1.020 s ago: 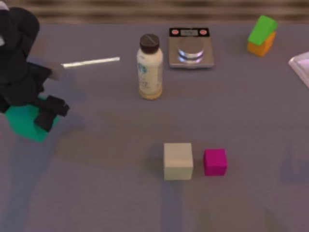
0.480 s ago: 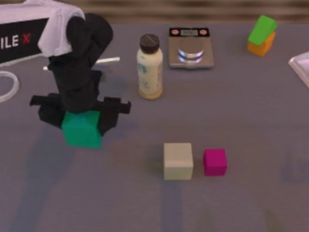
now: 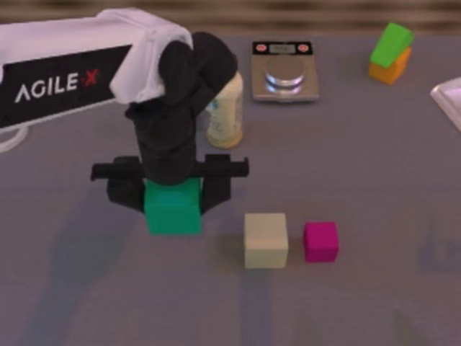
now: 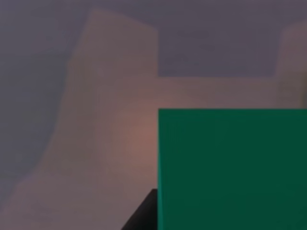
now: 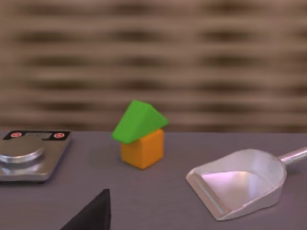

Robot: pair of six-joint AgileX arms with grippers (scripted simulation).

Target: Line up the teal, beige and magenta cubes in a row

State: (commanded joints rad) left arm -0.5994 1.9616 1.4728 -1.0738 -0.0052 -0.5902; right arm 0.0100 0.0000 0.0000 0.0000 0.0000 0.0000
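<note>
Top view shows three cubes, one of each colour. One teal cube point(image 3: 173, 209) sits clamped between the left gripper point(image 3: 171, 189) jaws, left of one beige cube point(image 3: 266, 240). One magenta cube point(image 3: 320, 241) sits just beside the beige, apart. One bottle point(image 3: 225, 115), one scale point(image 3: 284, 71). The right gripper is out of sight.

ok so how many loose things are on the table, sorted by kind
cubes: 3 (teal cube, beige cube, magenta cube)
other blocks: 2 (lime wedge, orange block)
bottle: 1
kitchen scale: 1
metal scoop: 1
total: 8
</note>
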